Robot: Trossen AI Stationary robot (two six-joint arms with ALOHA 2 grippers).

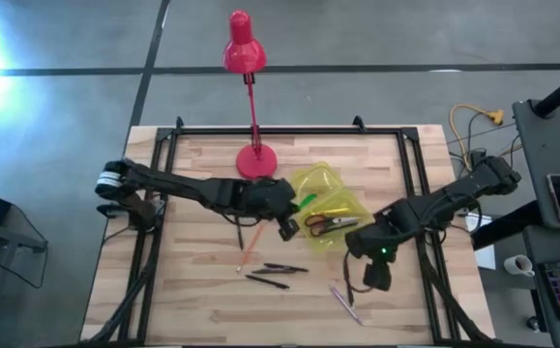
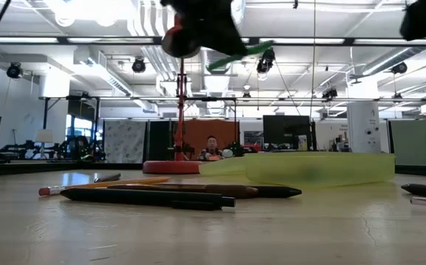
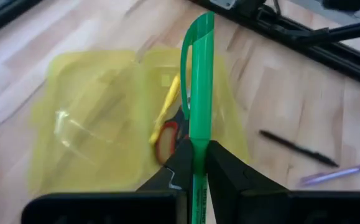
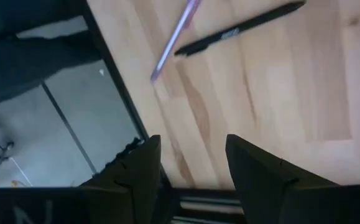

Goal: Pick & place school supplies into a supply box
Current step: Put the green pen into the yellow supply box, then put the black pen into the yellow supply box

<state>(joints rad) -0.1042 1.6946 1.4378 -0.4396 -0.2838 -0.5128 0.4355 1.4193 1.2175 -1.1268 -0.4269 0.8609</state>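
My left gripper [image 1: 289, 220] is shut on a green pen [image 3: 199, 93] and holds it in the air over the near left part of the supply box, a translucent yellow-green case [image 1: 330, 206] lying open on the table. Red-handled scissors [image 3: 167, 140] and a yellow pen [image 3: 168, 102] lie inside the case. On the wood in front of it lie an orange pencil [image 1: 250, 247], several black pens [image 1: 285, 268] [image 1: 266, 281] and a purple pen [image 1: 345, 302]. My right gripper [image 4: 189, 165] is open above the table, right of the case, touching nothing. My left gripper pinches the green pen between its two fingers on the barrel [image 3: 198, 163], back from the capped end [image 3: 199, 28]. The pen lies along the fingers and sticks out well past their tips. In the low view the pen [image 2: 238, 53] is lifted clear, high above the case.
A red desk lamp stands with its base [image 1: 256, 160] just left of the case's far part. The black frame rails [image 1: 417, 174] run along the table's left, right and far edges. Bare wood lies near the front edge, around the loose pens.
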